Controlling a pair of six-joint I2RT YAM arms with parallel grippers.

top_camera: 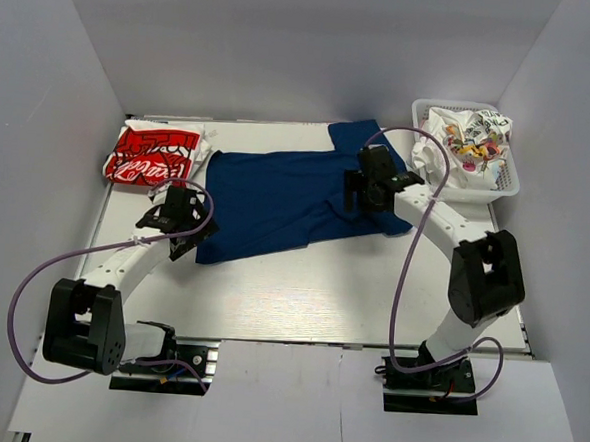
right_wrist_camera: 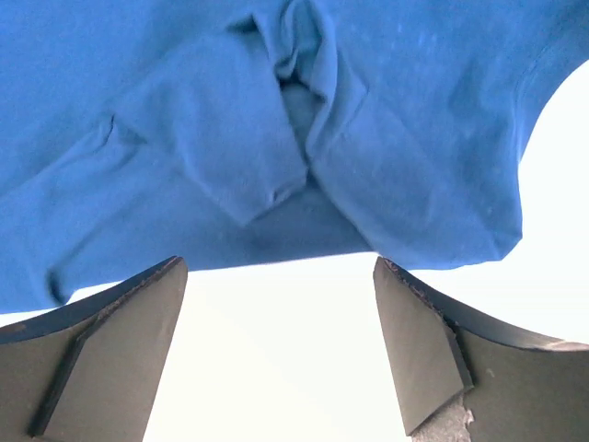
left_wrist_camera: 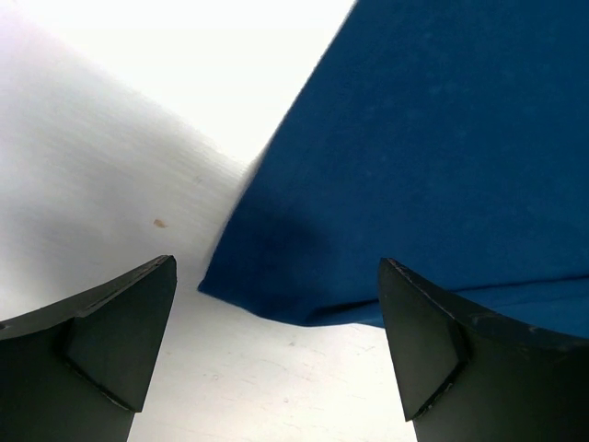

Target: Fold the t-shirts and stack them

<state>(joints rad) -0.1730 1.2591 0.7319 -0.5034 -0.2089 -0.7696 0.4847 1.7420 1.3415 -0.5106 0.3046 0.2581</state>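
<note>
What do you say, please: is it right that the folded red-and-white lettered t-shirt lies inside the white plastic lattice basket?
No: the top external view shows the folded red-and-white lettered t-shirt on the white table, not inside the white plastic lattice basket.

the folded red t-shirt (top_camera: 154, 157) carries white lettering, which reads "Coca-Cola".

Top cam fixed, high & behind the arm bases (top_camera: 88, 334), looks down/fwd over the whole table (top_camera: 301, 292) — wide, far. Left wrist cam peers out btwn left gripper (left_wrist_camera: 276, 267) fingers, v. close on a corner of the navy t-shirt (left_wrist_camera: 442, 166). Right wrist cam same via right gripper (right_wrist_camera: 278, 262) — close on the shirt's bunched edge. All 3 share shirt + tabletop.
</note>
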